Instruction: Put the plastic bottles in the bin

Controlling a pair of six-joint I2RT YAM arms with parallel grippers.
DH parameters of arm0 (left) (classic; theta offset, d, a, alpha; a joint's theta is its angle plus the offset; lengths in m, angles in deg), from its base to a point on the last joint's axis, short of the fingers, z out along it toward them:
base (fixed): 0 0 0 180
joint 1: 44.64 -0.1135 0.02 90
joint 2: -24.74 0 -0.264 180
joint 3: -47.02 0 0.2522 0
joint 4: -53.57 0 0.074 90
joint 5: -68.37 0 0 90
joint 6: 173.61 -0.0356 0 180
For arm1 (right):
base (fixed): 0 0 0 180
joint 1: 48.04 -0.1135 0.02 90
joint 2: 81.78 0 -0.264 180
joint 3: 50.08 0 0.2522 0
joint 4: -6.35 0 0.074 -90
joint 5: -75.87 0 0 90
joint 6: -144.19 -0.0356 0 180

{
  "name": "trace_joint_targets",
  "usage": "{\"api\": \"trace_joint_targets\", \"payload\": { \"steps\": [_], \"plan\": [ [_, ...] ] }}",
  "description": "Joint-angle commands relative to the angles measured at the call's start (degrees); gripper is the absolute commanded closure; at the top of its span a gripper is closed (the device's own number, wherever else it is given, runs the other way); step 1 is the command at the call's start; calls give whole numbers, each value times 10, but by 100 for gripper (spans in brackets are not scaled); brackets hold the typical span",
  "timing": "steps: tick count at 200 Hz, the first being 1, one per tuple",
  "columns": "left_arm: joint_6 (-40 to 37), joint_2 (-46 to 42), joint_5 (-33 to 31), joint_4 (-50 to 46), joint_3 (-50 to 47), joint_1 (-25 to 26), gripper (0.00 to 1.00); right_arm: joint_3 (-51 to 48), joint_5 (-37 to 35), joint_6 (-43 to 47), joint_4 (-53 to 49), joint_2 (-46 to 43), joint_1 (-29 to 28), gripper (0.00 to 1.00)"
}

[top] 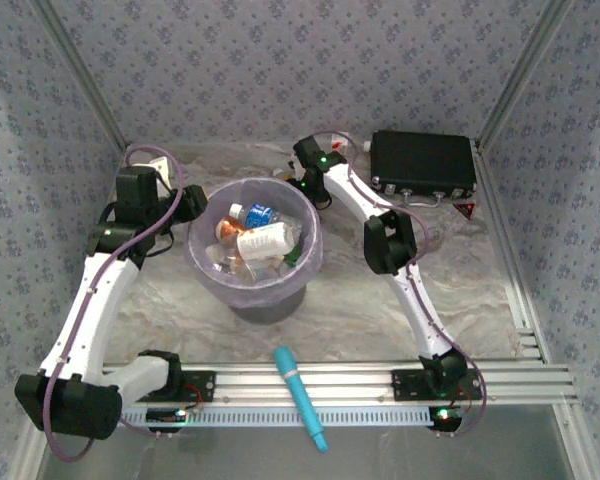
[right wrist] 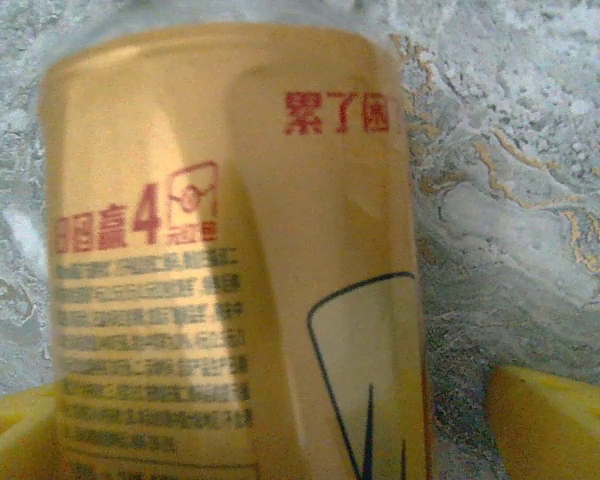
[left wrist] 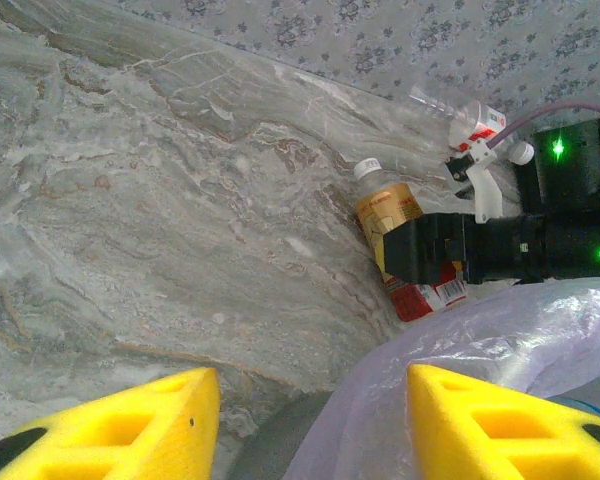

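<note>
The pale-lilac bin (top: 205,265) stands mid-table and holds several plastic bottles (top: 265,240) with white, blue and orange labels. Behind it a yellow-and-red labelled bottle (left wrist: 385,215) lies on the table. My right gripper (top: 302,185) is down over this bottle (right wrist: 230,250), open, its yellow fingertips (right wrist: 555,425) on either side of the body, with a gap showing on the right. Another clear bottle with a red-and-white label (left wrist: 470,122) lies by the back wall. My left gripper (left wrist: 315,420) is open and empty at the bin's left rim (left wrist: 450,330).
A flat black case (top: 423,163) sits at the back right. A teal stick-shaped tool (top: 300,397) lies across the rail at the near edge. Patterned walls close in the table on three sides.
</note>
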Motion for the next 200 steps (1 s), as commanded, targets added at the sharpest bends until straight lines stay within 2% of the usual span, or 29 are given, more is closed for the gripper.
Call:
{"api": "trace_joint_targets", "payload": {
  "steps": [1, 120, 200],
  "plan": [
    [-7, 7, 3, -4, 15, -2, 48, 3, -18, -14, -20, 13, 2, 10],
    [-5, 12, 19, 3, 22, -2, 48, -23, -41, 0, -47, -88, 37, 39],
    [-1, 22, 40, 21, 35, 4, 48, -72, -8, 40, -115, -269, 78, 40]
  ]
}}
